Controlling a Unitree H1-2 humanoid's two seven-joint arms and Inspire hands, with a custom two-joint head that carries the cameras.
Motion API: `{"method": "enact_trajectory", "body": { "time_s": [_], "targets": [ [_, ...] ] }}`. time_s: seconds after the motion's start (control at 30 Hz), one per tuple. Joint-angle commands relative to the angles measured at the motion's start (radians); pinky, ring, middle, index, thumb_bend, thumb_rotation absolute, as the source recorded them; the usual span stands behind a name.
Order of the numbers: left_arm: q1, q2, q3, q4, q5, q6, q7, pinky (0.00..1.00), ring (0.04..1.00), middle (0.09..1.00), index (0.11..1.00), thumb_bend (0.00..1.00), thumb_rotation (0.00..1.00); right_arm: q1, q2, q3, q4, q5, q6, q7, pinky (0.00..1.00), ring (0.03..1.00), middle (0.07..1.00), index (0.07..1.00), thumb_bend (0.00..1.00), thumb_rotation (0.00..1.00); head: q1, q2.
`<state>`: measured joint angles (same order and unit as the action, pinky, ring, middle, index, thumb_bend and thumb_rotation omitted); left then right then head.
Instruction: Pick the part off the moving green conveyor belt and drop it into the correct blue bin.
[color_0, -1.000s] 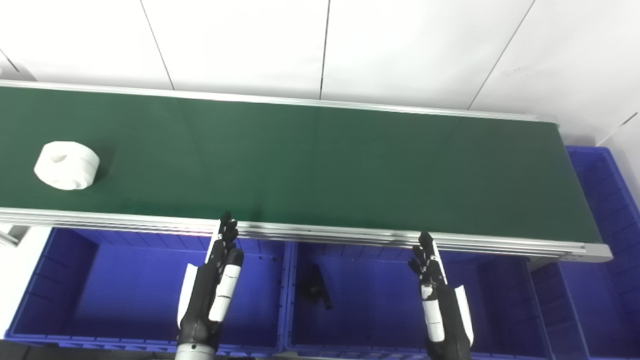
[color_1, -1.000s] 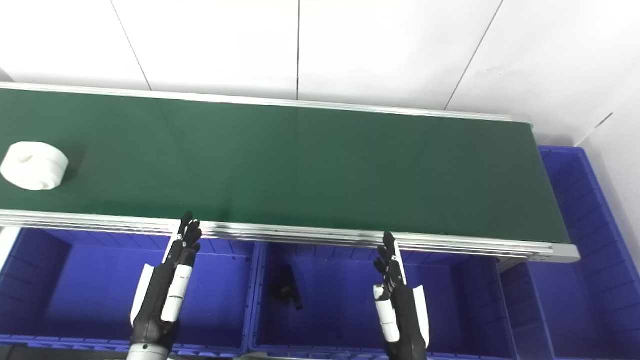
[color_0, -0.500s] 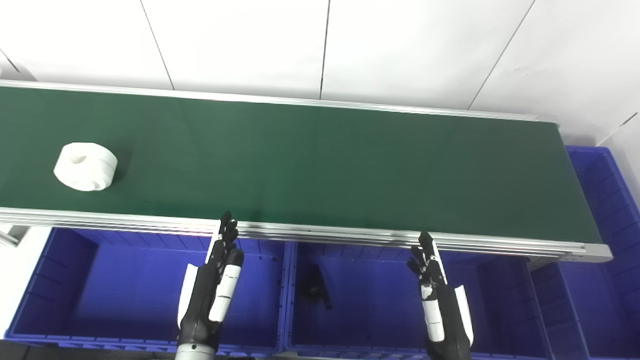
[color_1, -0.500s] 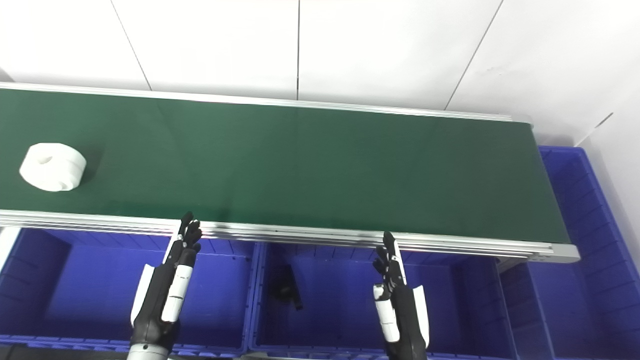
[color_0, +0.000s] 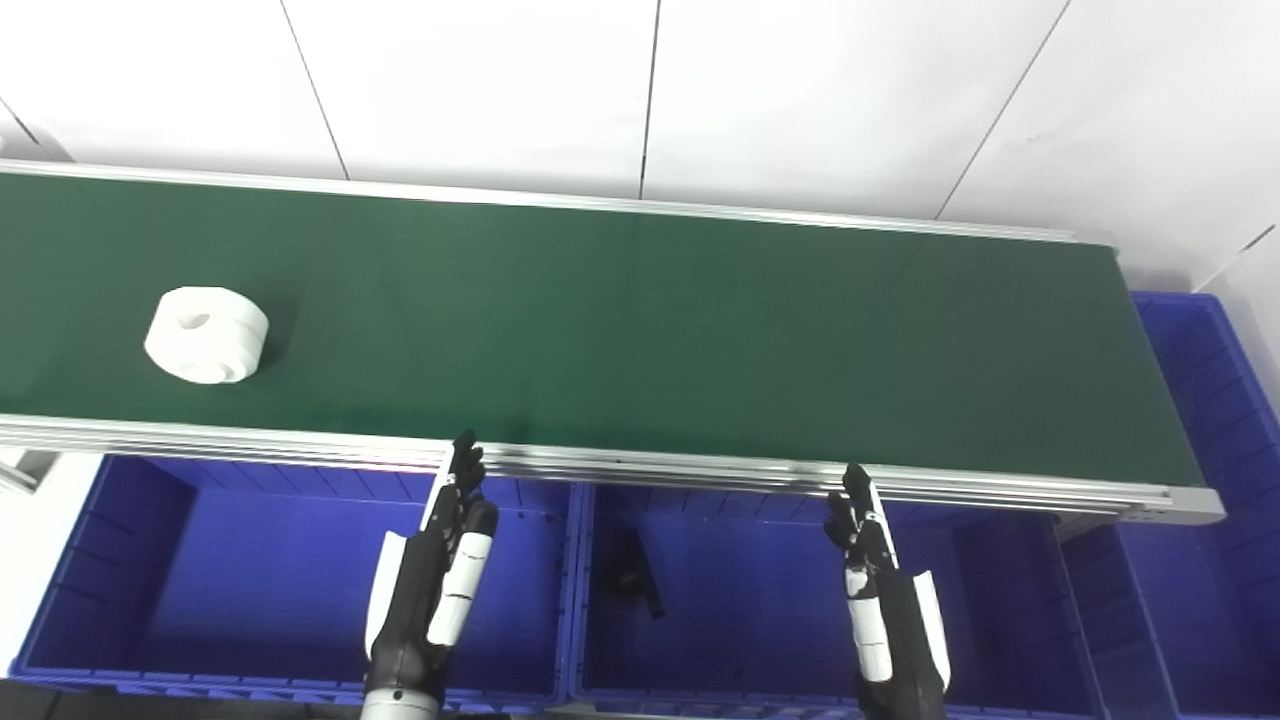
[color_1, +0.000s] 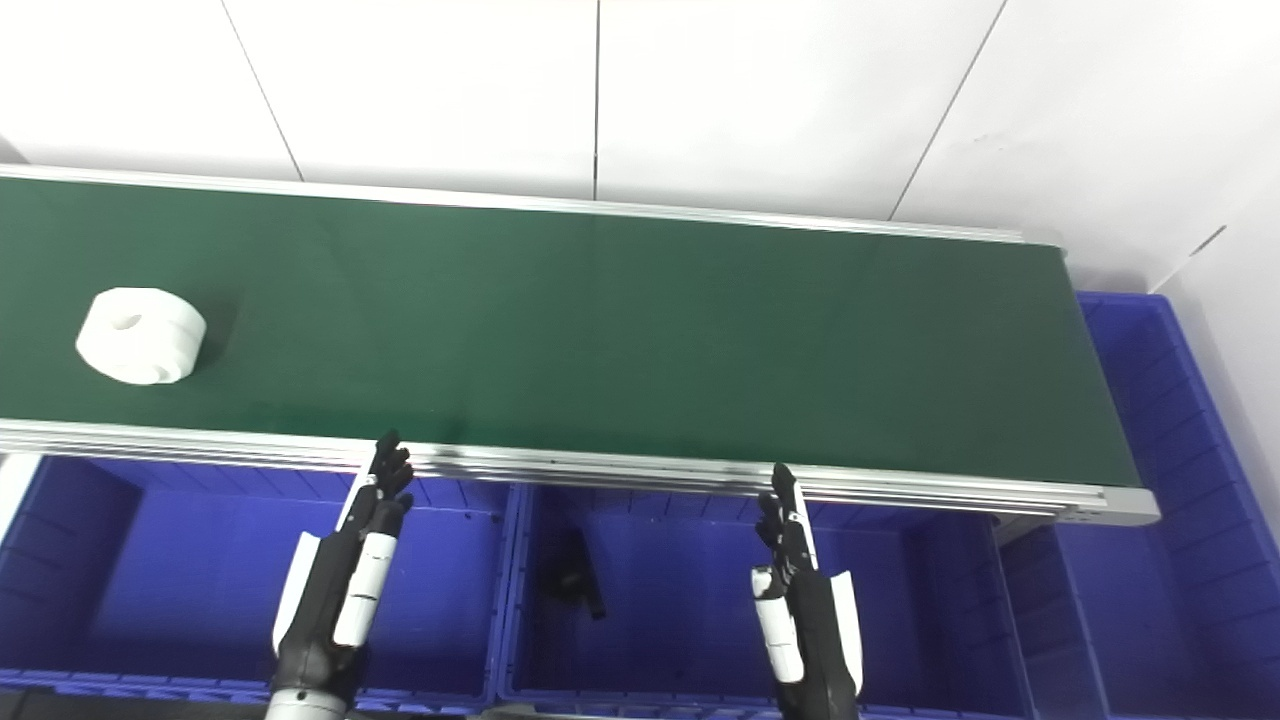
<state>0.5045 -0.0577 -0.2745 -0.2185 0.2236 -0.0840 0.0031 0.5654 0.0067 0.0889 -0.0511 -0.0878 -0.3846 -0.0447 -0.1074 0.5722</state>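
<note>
A white round part (color_0: 207, 334) with a hole in its top lies on the green conveyor belt (color_0: 640, 330) at the far left, near the front rail. My left hand (color_0: 432, 582) hangs open over the left blue bin (color_0: 250, 560), fingers stretched toward the belt's front rail, well to the right of the part. Over the middle blue bin (color_0: 800, 640) my right hand (color_0: 880, 600) is open too, fingers straight and holding nothing. Both hands are below the belt edge and apart from the part.
A small black part (color_0: 636, 575) lies in the middle bin. A further blue bin (color_0: 1210, 420) stands past the belt's right end. A white tiled wall (color_0: 640, 90) rises behind the belt, and an aluminium rail (color_0: 640, 465) runs along its front.
The white part has travelled to the right along the belt. My left hand has shifted slightly right and down; the right hand has barely moved.
</note>
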Motion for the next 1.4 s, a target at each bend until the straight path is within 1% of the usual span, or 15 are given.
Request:
{"method": "enact_trajectory", "body": {
  "time_s": [0.0, 0.1, 0.3, 0.4, 0.5, 0.57, 0.67, 0.73, 0.83, 0.9, 1.03, 1.1, 1.23, 1.3, 1.37],
  "targets": [
    [-0.009, -0.017, -0.009, 0.001, 0.003, -0.051, 0.016, 0.91, 0.954, 0.972, 0.960, 0.49, 0.94, -0.005, -0.012, -0.005, -0.005, 0.016, -0.064, 0.008, 0.97, 0.991, 1.000, 1.000, 0.83, 1.00, 0.025, -0.013],
    [-0.013, -0.028, -0.015, 0.038, 0.012, -0.086, 0.034, 0.91, 0.937, 0.959, 0.942, 0.44, 0.88, -0.012, -0.027, -0.010, 0.020, 0.027, -0.072, 0.013, 0.97, 0.995, 1.000, 1.000, 0.81, 1.00, 0.063, -0.047],
    [-0.027, -0.045, -0.022, 0.107, 0.042, -0.154, 0.072, 0.85, 0.890, 0.923, 0.905, 0.43, 0.83, -0.022, -0.050, -0.015, 0.057, 0.049, -0.075, 0.026, 0.99, 1.000, 1.000, 1.000, 0.79, 1.00, 0.109, -0.103],
    [-0.033, -0.056, -0.028, 0.128, 0.045, -0.177, 0.086, 0.82, 0.874, 0.914, 0.885, 0.37, 0.78, -0.030, -0.055, -0.020, 0.074, 0.067, -0.078, 0.032, 1.00, 1.000, 1.000, 1.000, 0.77, 1.00, 0.131, -0.122],
    [-0.039, -0.064, -0.034, 0.150, 0.046, -0.203, 0.098, 0.82, 0.873, 0.908, 0.867, 0.35, 0.77, -0.039, -0.059, -0.028, 0.091, 0.088, -0.080, 0.038, 1.00, 1.000, 1.000, 1.000, 0.78, 1.00, 0.151, -0.127],
    [-0.041, -0.069, -0.037, 0.156, 0.045, -0.201, 0.101, 0.83, 0.882, 0.909, 0.859, 0.36, 0.78, -0.045, -0.063, -0.033, 0.099, 0.097, -0.080, 0.043, 1.00, 1.000, 1.000, 1.000, 0.80, 1.00, 0.167, -0.124],
    [-0.041, -0.073, -0.044, 0.153, 0.057, -0.182, 0.104, 0.84, 0.896, 0.915, 0.867, 0.43, 0.83, -0.048, -0.071, -0.040, 0.103, 0.109, -0.081, 0.056, 1.00, 1.000, 1.000, 1.000, 0.81, 1.00, 0.193, -0.113],
    [-0.038, -0.076, -0.048, 0.145, 0.067, -0.169, 0.104, 0.84, 0.898, 0.917, 0.871, 0.44, 0.84, -0.048, -0.076, -0.042, 0.100, 0.122, -0.080, 0.065, 1.00, 1.000, 1.000, 1.000, 0.81, 1.00, 0.213, -0.100],
    [-0.032, -0.084, -0.053, 0.129, 0.078, -0.147, 0.103, 0.80, 0.881, 0.913, 0.872, 0.49, 0.84, -0.044, -0.081, -0.048, 0.093, 0.132, -0.076, 0.070, 1.00, 1.000, 1.000, 1.000, 0.81, 1.00, 0.229, -0.089],
    [-0.029, -0.090, -0.058, 0.118, 0.089, -0.134, 0.105, 0.78, 0.873, 0.910, 0.869, 0.51, 0.83, -0.042, -0.085, -0.054, 0.088, 0.140, -0.073, 0.073, 1.00, 1.000, 1.000, 1.000, 0.81, 1.00, 0.248, -0.063],
    [-0.024, -0.101, -0.067, 0.094, 0.093, -0.116, 0.102, 0.76, 0.860, 0.903, 0.860, 0.52, 0.81, -0.035, -0.090, -0.062, 0.070, 0.164, -0.057, 0.084, 1.00, 1.000, 1.000, 1.000, 0.84, 1.00, 0.268, -0.025],
    [-0.021, -0.106, -0.071, 0.081, 0.089, -0.109, 0.102, 0.76, 0.861, 0.900, 0.856, 0.52, 0.76, -0.030, -0.092, -0.064, 0.053, 0.172, -0.045, 0.089, 1.00, 1.000, 1.000, 1.000, 0.84, 1.00, 0.274, -0.013],
    [-0.019, -0.110, -0.075, 0.062, 0.085, -0.101, 0.101, 0.75, 0.853, 0.899, 0.861, 0.51, 0.71, -0.021, -0.092, -0.062, 0.020, 0.174, -0.023, 0.094, 1.00, 1.000, 1.000, 1.000, 0.83, 1.00, 0.271, -0.003],
    [-0.018, -0.108, -0.075, 0.042, 0.073, -0.100, 0.097, 0.76, 0.859, 0.900, 0.863, 0.51, 0.69, -0.020, -0.089, -0.059, 0.013, 0.186, -0.021, 0.099, 1.00, 1.000, 1.000, 1.000, 0.79, 1.00, 0.268, -0.002],
    [-0.018, -0.099, -0.075, 0.005, 0.077, -0.094, 0.091, 0.78, 0.876, 0.906, 0.869, 0.57, 0.65, -0.021, -0.086, -0.057, 0.013, 0.193, -0.020, 0.103, 1.00, 1.000, 1.000, 1.000, 0.77, 1.00, 0.266, -0.003]
  ]
}}
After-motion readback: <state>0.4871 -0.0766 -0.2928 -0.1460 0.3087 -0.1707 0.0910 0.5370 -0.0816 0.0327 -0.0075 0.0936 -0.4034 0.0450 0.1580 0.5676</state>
